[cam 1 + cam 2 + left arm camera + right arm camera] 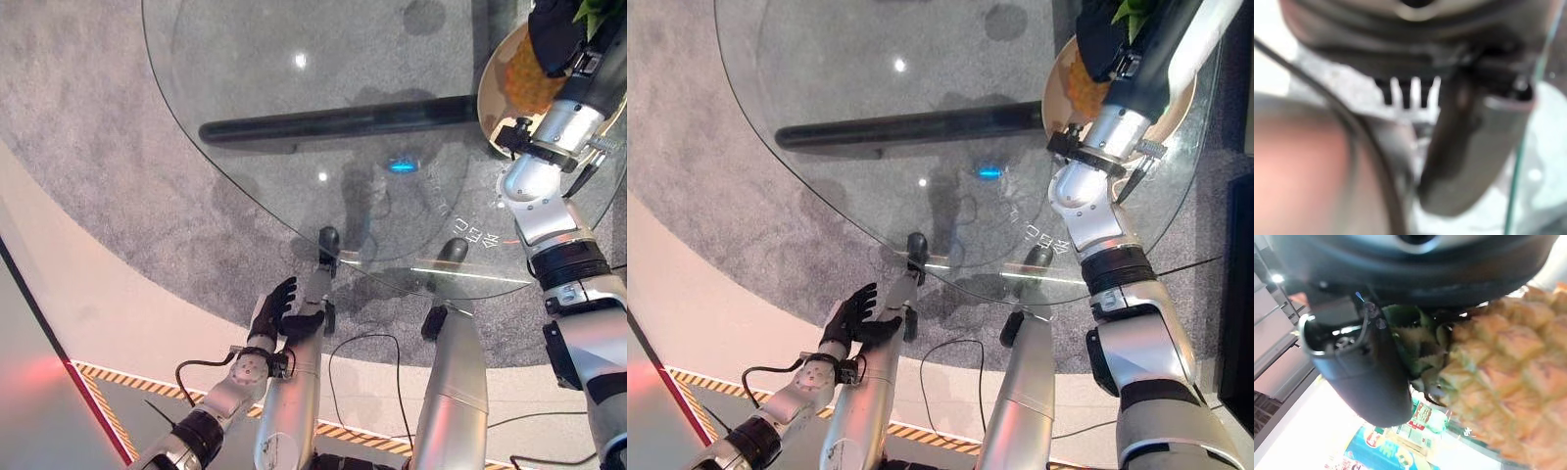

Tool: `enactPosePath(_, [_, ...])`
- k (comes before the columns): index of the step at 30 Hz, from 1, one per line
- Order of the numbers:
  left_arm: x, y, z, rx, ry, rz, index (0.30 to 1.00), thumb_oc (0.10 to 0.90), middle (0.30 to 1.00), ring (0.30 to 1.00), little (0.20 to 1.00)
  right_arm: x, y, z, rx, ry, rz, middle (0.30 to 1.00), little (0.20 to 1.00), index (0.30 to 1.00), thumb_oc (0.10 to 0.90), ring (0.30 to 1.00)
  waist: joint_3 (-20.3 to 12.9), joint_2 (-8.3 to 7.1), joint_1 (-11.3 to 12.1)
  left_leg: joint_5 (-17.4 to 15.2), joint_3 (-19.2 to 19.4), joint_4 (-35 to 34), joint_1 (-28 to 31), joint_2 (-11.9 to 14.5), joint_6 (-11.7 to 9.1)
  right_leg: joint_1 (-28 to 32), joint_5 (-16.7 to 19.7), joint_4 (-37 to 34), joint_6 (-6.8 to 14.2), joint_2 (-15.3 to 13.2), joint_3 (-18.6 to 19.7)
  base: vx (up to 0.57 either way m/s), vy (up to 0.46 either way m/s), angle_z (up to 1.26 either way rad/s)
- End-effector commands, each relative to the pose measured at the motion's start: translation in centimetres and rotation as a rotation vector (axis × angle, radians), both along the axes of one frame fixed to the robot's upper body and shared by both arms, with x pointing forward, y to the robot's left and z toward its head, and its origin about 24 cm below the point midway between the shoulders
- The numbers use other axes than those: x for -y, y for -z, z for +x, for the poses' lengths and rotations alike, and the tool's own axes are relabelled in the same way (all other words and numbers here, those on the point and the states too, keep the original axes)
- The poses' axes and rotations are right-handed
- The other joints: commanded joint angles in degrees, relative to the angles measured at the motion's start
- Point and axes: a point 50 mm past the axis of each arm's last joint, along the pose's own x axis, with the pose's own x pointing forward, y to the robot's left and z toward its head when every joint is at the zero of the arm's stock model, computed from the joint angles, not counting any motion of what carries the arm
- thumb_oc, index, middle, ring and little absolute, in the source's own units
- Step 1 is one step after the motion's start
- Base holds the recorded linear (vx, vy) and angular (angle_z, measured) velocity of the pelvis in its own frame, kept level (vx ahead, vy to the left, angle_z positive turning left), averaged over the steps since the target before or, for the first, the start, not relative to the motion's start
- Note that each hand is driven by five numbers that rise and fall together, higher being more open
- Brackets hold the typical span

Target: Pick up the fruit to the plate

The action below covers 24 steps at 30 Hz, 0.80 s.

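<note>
Right hand (1104,44) is at the far right of the glass table (294,127), over the plate (1055,93), and it is closed around the pineapple (1503,382) near the crown: the right wrist view shows the dark thumb (1359,377) lying alongside the green leaves with the fruit pressed against the palm. Whether the pineapple touches the plate cannot be told.

Pineapple: yellow-orange rind divided into raised, roughly diamond-shaped scales, each with a paler centre; stiff green leaves at one end. From the head views it appears as an orange, bumpy patch over the plate, partly covered by the hand.

Plate: round, tan, smooth, with a shallow rim, resting on the table near its right edge.

Table: clear glass with a curved edge, carried on a dark tubular bar (333,122) visible through the top. Beneath it lies grey, short-pile carpet (88,147).

Right arm: extended forward, forearm angled up and away over the table's right side.

Left hand (279,311): low, below the table's near edge, fingers straight and slightly spread, holding nothing.
</note>
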Motion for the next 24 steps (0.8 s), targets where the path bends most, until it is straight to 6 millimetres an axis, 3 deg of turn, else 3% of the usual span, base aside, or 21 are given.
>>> enactPosePath(1, [-0.3, 1.9, -3.1, -0.085, -0.026, -0.008, 0.900, 0.800, 0.900, 0.900, 0.900, 1.6, -2.6, -1.5, 0.112, 0.042, -0.075, 0.300, 0.200, 0.300, 0.100, 0.300, -0.54, 5.58, -0.63, -7.50, 4.50, 4.74, -0.11, -8.93, 4.70, 2.77, -1.18, -5.18, -2.07, 7.52, -5.02, 0.04, -0.025, 0.03])
enactPosePath(3, [-0.5, 1.8, -3.1, -0.084, -0.027, 0.001, 0.900, 0.800, 0.900, 0.900, 0.900, 2.2, -2.2, -1.5, 0.102, 0.050, -0.054, 0.300, 0.200, 0.300, 0.100, 0.300, -0.54, 5.68, -0.65, -7.48, 4.40, 4.63, -0.09, -8.88, 4.65, 2.72, -0.92, -5.32, -1.96, 7.26, -5.09, -0.02, -0.030, 0.02])
enactPosePath(4, [-0.6, 1.4, -2.7, -0.066, -0.030, 0.001, 0.900, 0.800, 0.900, 0.900, 0.900, 2.2, -2.6, -1.6, 0.118, 0.049, -0.051, 0.300, 0.200, 0.300, 0.100, 0.300, -0.54, 5.64, -0.74, -5.88, 4.73, 4.22, -1.79, -8.94, 4.99, 1.24, 0.77, -6.03, -2.40, 7.05, -5.85, 0.00, 0.000, 0.00])
enactPosePath(6, [-0.6, 1.9, -3.2, -0.082, -0.029, 0.003, 0.900, 0.800, 0.900, 0.900, 0.900, 2.3, -1.7, -1.4, 0.084, 0.052, -0.042, 0.300, 0.200, 0.300, 0.100, 0.300, -0.54, 5.61, -0.83, -7.52, 4.51, 4.51, 0.14, -8.87, 4.70, 2.82, -0.86, -5.35, -1.99, 7.39, -5.06, 0.02, -0.007, 0.01])
enactPosePath(8, [-0.5, 1.8, -3.0, -0.075, -0.030, -0.002, 0.900, 0.800, 0.900, 0.900, 0.900, 2.3, -1.6, -1.3, 0.070, 0.054, -0.040, 0.644, 0.601, 0.644, 0.501, 0.644, -0.54, 5.61, -0.98, -7.58, 4.76, 4.51, 0.27, -8.80, 4.71, 2.95, -0.89, -5.45, -2.01, 7.43, -5.00, -0.04, 0.003, 0.00])
enactPosePath(9, [-0.5, 1.3, -2.4, -0.052, -0.033, -0.004, 0.900, 0.800, 0.900, 0.900, 0.900, 2.3, -1.9, -1.3, 0.076, 0.052, -0.032, 0.900, 0.900, 0.900, 0.800, 0.900, -0.54, 5.51, -1.22, -5.99, 5.38, 3.99, -1.21, -8.76, 5.01, 1.73, 0.84, -6.36, -2.43, 7.25, -5.74, -0.07, 0.002, 0.00])
enactPosePath(13, [-0.4, 1.2, -2.3, -0.047, -0.040, -0.002, 0.900, 0.800, 0.900, 0.900, 0.900, 2.8, -1.3, -1.2, 0.058, 0.059, -0.006, 0.900, 0.900, 0.900, 0.800, 0.900, -0.54, 5.30, -1.58, -6.06, 5.73, 3.78, -0.45, -8.58, 4.89, 2.50, 0.99, -6.65, -2.37, 7.26, -5.68, -0.01, -0.004, 0.00])
enactPosePath(14, [-0.4, 1.6, -2.8, -0.065, -0.038, -0.001, 0.900, 0.800, 0.900, 0.900, 0.900, 3.0, -0.7, -1.1, 0.039, 0.062, -0.004, 0.900, 0.900, 0.900, 0.800, 0.900, -0.54, 5.33, -1.51, -7.64, 5.38, 4.11, 1.37, -8.53, 4.54, 4.11, -0.63, -6.04, -1.90, 7.48, -4.97, 0.04, -0.017, 0.00])
enactPosePath(19, [-0.7, 1.3, -2.3, -0.045, -0.054, 0.005, 0.900, 0.800, 0.900, 0.900, 0.900, 3.3, -0.8, -1.3, 0.057, 0.063, 0.030, 0.900, 0.900, 0.900, 0.800, 0.900, -0.54, 5.04, -2.19, -6.11, 6.20, 3.25, 0.87, -8.47, 4.65, 3.84, 1.20, -7.31, -2.26, 7.37, -5.54, -0.02, -0.007, -0.01])
enactPosePath(21, [-0.7, 1.7, -2.8, -0.064, -0.056, 0.006, 0.900, 0.800, 0.900, 0.900, 0.900, 3.4, -0.1, -1.2, 0.039, 0.065, 0.039, 0.900, 0.900, 0.900, 0.800, 0.900, -0.54, 5.02, -2.24, -7.72, 5.89, 3.34, 3.16, -8.44, 4.27, 5.85, -0.47, -6.78, -1.81, 7.65, -4.84, 0.02, -0.004, -0.01])
enactPosePath(22, [-0.7, 1.3, -2.3, -0.044, -0.062, 0.003, 0.900, 0.800, 0.900, 0.900, 0.900, 3.3, -0.6, -1.3, 0.057, 0.061, 0.043, 0.900, 0.900, 0.900, 0.800, 0.900, -0.54, 4.94, -2.44, -6.04, 6.42, 2.85, 1.61, -8.45, 4.60, 4.51, 1.22, -7.50, -2.28, 7.45, -5.48, -0.08, 0.005, -0.01])
enactPosePath(24, [-0.8, 1.4, -2.3, -0.044, -0.065, 0.005, 0.900, 0.800, 0.900, 0.900, 0.900, 3.3, -0.3, -1.3, 0.058, 0.059, 0.054, 0.900, 0.900, 0.900, 0.800, 0.900, -0.54, 4.78, -2.63, -6.07, 6.62, 2.71, 2.25, -8.43, 4.58, 5.25, 1.14, -7.62, -2.34, 7.48, -5.42, -0.04, 0.001, -0.01])
